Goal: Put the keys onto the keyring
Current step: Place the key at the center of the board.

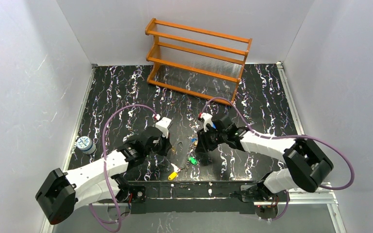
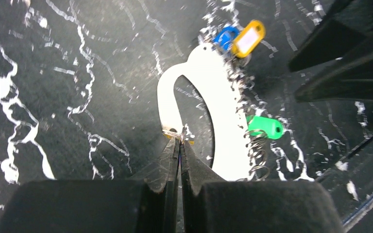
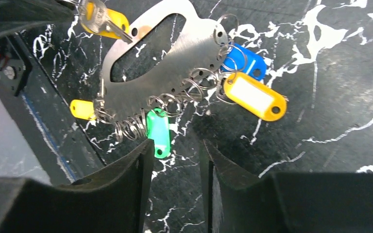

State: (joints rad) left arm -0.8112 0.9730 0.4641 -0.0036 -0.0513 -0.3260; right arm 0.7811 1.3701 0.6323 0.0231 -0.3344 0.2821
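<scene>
The keyring (image 3: 189,48) lies flat on the bench (image 1: 252,97), close to the middle of its near edge, between the two arms. It's a pale metal plate with an oval slot, and a row of small split rings runs down one long side. Its long axis runs on a slant, from the near edge away toward the far right corner.

Several keys hang off those rings: a green key (image 3: 158,133) about midway, a blue key (image 3: 245,63) and an orange key (image 3: 255,97) at the farther end, and a second yellow key (image 3: 82,109) at the end nearest the bench's front edge.

The left fingers (image 2: 179,144) are clenched on a small bit of metal. From the right wrist view it looks to be a silver yellow-headed key (image 3: 108,22), pinched right at the thin side of the loop, by the slot. The plate sits just to the right of those fingertips and runs roughly the way they point.

The right fingers (image 3: 175,155) are spread apart with nothing in them. They hover on the ringed side with the green key just ahead of the gap.

I'd say the left arm is the nearer one, and threading depends on lining that key up with a ring across the plate.

Farther out, a wooden rack (image 1: 199,53) stands at the far edge and a blue-and-white disc (image 1: 84,144) sits by the left edge.
</scene>
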